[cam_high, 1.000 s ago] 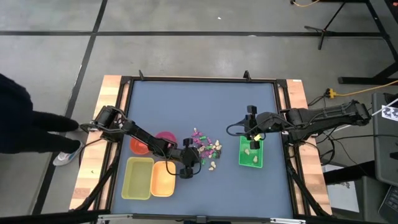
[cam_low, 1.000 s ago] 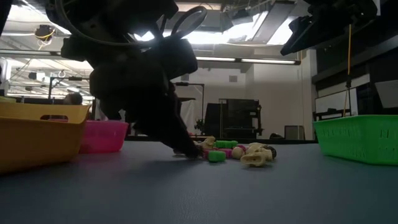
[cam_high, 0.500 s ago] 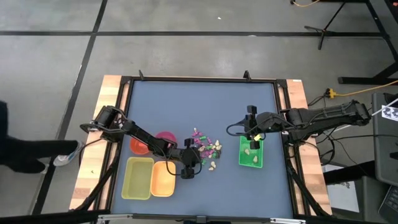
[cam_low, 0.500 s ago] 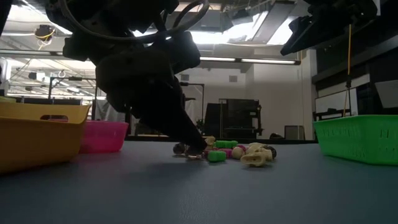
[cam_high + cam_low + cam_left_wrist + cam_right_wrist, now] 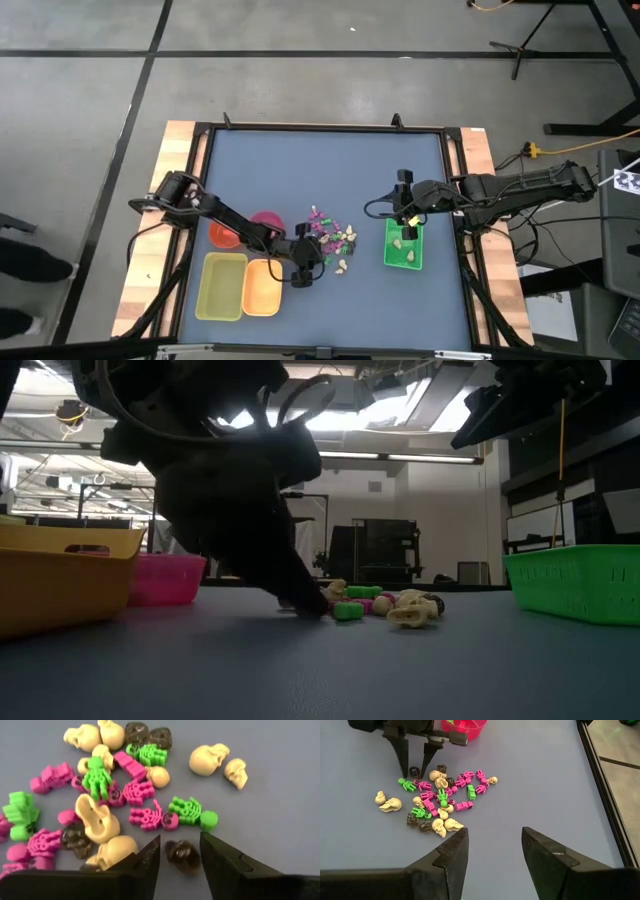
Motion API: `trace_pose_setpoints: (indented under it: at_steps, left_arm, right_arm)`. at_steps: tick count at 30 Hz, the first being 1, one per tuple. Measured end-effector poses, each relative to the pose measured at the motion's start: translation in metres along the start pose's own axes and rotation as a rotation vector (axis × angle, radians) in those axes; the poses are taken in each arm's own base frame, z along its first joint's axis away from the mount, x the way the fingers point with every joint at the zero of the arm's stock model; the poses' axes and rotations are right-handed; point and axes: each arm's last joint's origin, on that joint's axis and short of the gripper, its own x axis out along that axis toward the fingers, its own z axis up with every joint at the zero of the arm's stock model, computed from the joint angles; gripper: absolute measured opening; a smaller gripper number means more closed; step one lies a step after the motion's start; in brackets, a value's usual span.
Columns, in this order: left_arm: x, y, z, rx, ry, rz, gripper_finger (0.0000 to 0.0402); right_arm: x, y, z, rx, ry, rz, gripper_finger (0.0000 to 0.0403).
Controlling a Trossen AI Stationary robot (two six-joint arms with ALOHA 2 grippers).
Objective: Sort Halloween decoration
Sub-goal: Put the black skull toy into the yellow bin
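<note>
Left gripper (image 5: 181,851) is down at the table surface on the near-left edge of the trinket pile (image 5: 334,239), fingers parted narrowly with a dark brown skull (image 5: 182,855) lying between the tips; whether the fingers touch it cannot be told. Just beyond that skull lie a magenta skeleton (image 5: 150,817) and a green skeleton (image 5: 192,813), side by side. Two cream skulls (image 5: 217,761) sit apart from the main cluster.

The pile is at mid-table, between the pink bowl (image 5: 265,222) on its left and the green tray (image 5: 403,244) on its right. The orange bowl (image 5: 222,234) lies left of the pink one; a yellow tray (image 5: 221,286) and an orange tray (image 5: 262,288) sit nearer, at the left. In the low view the left arm's dark bulk blocks the left part of the pile.

Right gripper (image 5: 495,851) hangs above the green tray's far end, fingers spread wide and holding nothing. The green tray contains a few cream pieces (image 5: 403,239).
</note>
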Motion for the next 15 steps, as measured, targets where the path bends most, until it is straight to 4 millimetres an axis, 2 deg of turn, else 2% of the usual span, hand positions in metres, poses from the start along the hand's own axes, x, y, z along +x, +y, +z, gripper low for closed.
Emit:
trace_pose_setpoints:
  at_steps: [7, 15]
  left_arm:
    - [0.0008, 0.0013, -0.0014, -0.01, 0.012, 0.012, 0.0153]
    - [0.0008, 0.0016, -0.0025, -0.006, 0.025, 0.015, 0.0132]
  right_arm:
    - [0.0001, 0.0, -0.0001, 0.0, 0.001, 0.001, 0.0184]
    - [0.0001, 0.0001, -0.0001, 0.0, 0.001, 0.001, 0.0184]
